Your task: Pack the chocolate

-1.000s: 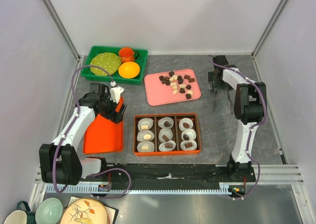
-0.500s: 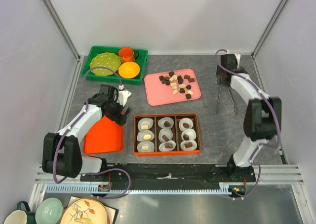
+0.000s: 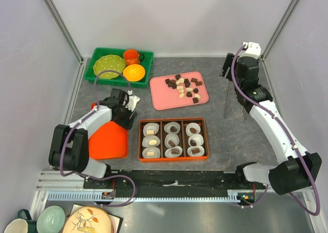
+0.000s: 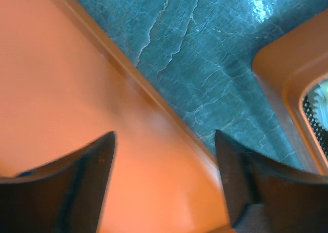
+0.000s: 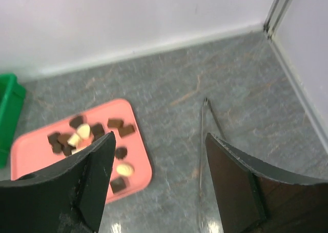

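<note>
1. My left claw point(image 4: 164, 135) is spread wide with nothing between its fingers. It hangs low over the right edge of the orange lid point(image 3: 107, 138), with one finger above the lid and the other above the grey surface point(image 3: 220, 135).
2. The box point(image 3: 173, 121) lies just to the right of that lid. One of its corners shows in my left wrist view.
3. My right claw point(image 5: 159, 138) is also wide open and empty, held high over the far right part of the surface.
4. The tongs point(image 3: 228, 102) lie flat on the surface below it, clear of my fingers.
5. The loose chocolate point(image 3: 184, 88), in dark, reddish-brown and cream pieces, sits clustered on the pink tray point(image 3: 164, 102) beyond the box.
6. More pieces rest in the white paper cups point(image 3: 152, 140) inside the box, three rows of three. The left column is cream and the middle column brown.
7. The green bin point(image 3: 149, 66) at the far left holds a green plate point(image 3: 108, 66), an orange cup point(image 3: 131, 56) and an orange bowl point(image 3: 134, 73).
</note>
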`<state>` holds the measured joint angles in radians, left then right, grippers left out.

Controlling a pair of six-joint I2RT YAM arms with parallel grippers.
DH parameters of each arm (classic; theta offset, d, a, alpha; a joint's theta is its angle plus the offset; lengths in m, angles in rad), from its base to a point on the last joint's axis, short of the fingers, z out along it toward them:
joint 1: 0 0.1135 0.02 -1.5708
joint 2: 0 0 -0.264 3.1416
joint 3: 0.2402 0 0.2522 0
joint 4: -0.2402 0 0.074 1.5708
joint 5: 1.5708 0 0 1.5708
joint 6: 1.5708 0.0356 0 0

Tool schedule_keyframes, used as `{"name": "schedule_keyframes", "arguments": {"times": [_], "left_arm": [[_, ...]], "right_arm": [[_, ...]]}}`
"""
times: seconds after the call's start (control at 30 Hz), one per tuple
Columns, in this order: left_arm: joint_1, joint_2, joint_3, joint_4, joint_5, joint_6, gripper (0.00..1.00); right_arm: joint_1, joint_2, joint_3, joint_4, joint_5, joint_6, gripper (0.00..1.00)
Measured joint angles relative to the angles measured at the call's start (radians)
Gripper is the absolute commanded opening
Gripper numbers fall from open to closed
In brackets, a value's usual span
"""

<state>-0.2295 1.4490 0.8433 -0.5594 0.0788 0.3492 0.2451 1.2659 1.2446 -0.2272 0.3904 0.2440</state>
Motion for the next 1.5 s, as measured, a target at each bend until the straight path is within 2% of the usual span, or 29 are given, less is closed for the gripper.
{"name": "schedule_keyframes", "arguments": {"times": [0.27, 0.47, 0.5, 0.57, 0.63, 0.87, 1.13, 1.17, 1.23, 1.37, 1.5], "left_arm": [[-0.013, 0.089, 0.003, 0.015, 0.001, -0.014, 0.50], [-0.015, 0.114, 0.014, 0.016, 0.010, -0.020, 0.27], [-0.016, 0.114, 0.014, 0.017, 0.011, -0.021, 0.19], [-0.018, 0.114, 0.014, 0.016, 0.011, -0.028, 0.13], [-0.016, 0.114, 0.014, 0.014, 0.009, -0.037, 0.02], [-0.020, 0.089, 0.013, -0.014, 0.023, -0.007, 0.02], [-0.018, -0.082, 0.048, -0.207, 0.031, 0.014, 0.02], [-0.019, -0.102, 0.062, -0.231, 0.031, 0.018, 0.02], [-0.019, -0.142, 0.094, -0.283, 0.029, 0.027, 0.01], [-0.019, -0.193, 0.161, -0.368, 0.028, 0.050, 0.02], [-0.019, -0.226, 0.235, -0.453, 0.034, 0.083, 0.02]], "right_arm": [[0.032, -0.055, -0.134, -0.025, -0.055, 0.018, 0.76], [0.064, -0.104, -0.144, -0.019, -0.084, 0.022, 0.75], [0.070, -0.112, -0.144, -0.016, -0.092, 0.022, 0.75], [0.079, -0.121, -0.145, -0.010, -0.108, 0.021, 0.75], [0.082, -0.124, -0.145, -0.002, -0.126, 0.021, 0.75], [0.085, -0.147, -0.198, 0.079, -0.213, 0.010, 0.75], [0.095, -0.189, -0.380, 0.324, -0.441, -0.021, 0.75], [0.099, -0.189, -0.406, 0.366, -0.483, -0.029, 0.76], [0.110, -0.189, -0.455, 0.449, -0.571, -0.044, 0.98], [0.133, -0.185, -0.545, 0.619, -0.739, -0.084, 0.98], [0.169, -0.153, -0.563, 0.703, -0.863, -0.153, 0.98]]}}
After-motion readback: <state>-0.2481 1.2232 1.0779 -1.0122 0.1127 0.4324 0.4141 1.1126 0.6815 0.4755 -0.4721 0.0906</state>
